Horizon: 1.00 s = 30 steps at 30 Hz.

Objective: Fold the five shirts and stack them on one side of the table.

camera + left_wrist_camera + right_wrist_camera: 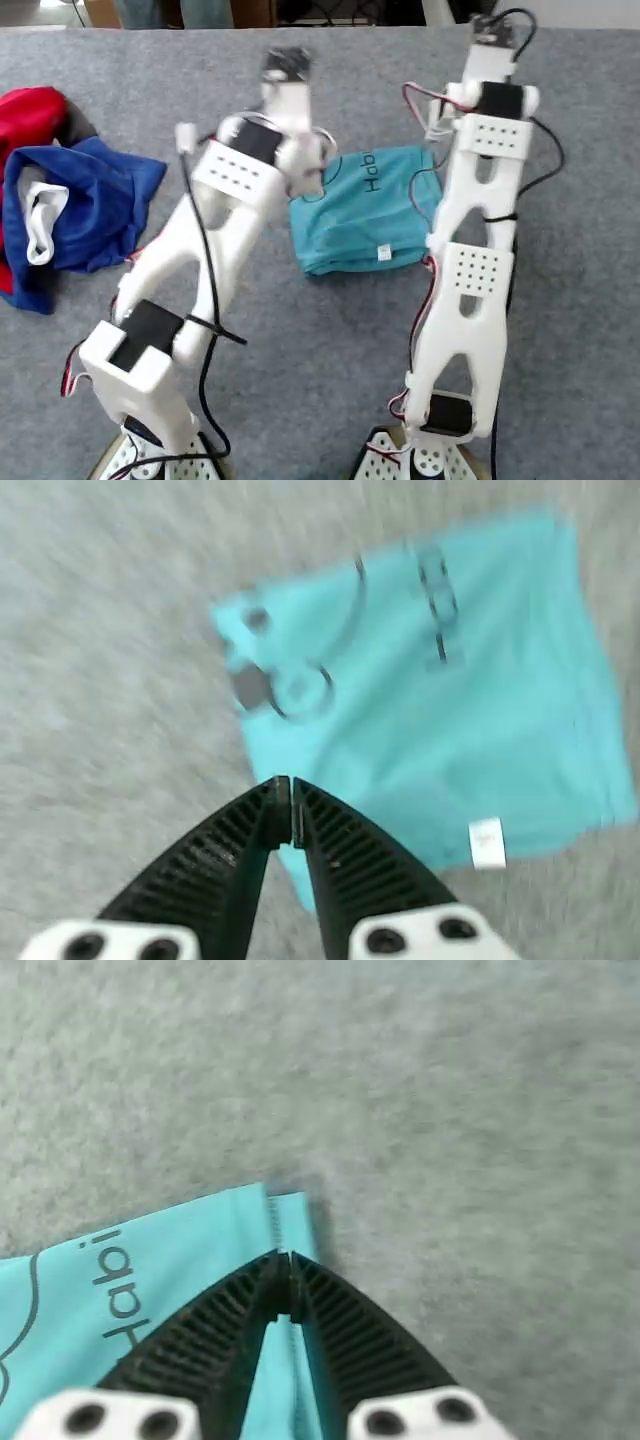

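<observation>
While the left gripper (291, 810) and right gripper (285, 1285) hang apart over the folded teal cloth shirt (450, 710) | risk: a low tip could snag it, undoing the fold.

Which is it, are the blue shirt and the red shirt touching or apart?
Touching. The high view shows the blue shirt lying partly over the red shirt, with red cloth showing past its upper and lower edges.

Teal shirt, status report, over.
Both shut: left gripper above teal shirt, right gripper at its corner. Shirt folded, mid-table. Heaped aside: blue shirt, red shirt.
</observation>
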Each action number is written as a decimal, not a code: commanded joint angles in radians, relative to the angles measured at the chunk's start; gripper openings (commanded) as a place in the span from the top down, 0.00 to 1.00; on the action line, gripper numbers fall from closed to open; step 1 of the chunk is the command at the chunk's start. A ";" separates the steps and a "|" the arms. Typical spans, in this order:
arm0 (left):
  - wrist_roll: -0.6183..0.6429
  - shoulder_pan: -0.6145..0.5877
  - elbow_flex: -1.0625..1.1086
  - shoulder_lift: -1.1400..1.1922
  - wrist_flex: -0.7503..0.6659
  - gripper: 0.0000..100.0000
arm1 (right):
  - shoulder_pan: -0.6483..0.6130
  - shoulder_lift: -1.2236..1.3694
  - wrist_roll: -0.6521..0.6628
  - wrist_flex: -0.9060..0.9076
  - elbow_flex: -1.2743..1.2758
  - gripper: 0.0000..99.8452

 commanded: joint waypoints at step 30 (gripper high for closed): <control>-0.005 -0.119 -0.417 0.443 -0.061 0.97 | -0.077 -0.920 -0.055 -0.319 1.521 0.99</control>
